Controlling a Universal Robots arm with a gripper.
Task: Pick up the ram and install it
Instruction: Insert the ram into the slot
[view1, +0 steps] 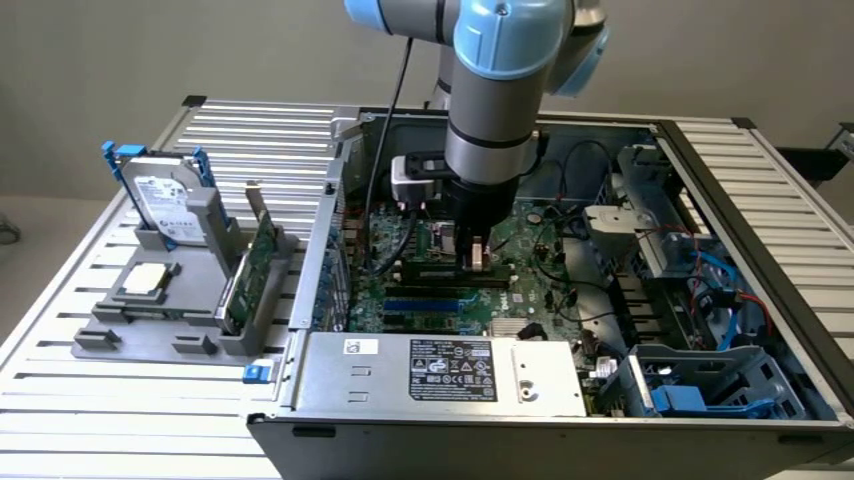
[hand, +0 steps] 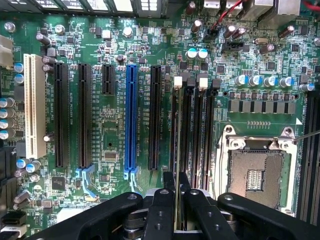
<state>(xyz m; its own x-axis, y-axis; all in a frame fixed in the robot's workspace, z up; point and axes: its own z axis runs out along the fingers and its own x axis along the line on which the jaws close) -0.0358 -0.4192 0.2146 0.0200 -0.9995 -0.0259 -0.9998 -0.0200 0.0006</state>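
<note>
we judge the install step is in hand: the black two-fingered gripper (hand: 177, 185), its fingers nearly together, pinches the thin green ram stick (hand: 177, 135) edge-on, just over one of the long black memory slots (hand: 190, 130) beneath the hand (whether it touches yet, we cannot tell). seating it calls for the stick's edge to lie exactly along that slot.

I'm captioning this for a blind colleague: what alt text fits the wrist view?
The jaws grip the ram edge-on, in line with the black memory slots of a green motherboard, between a blue expansion slot and the empty processor socket.
</note>
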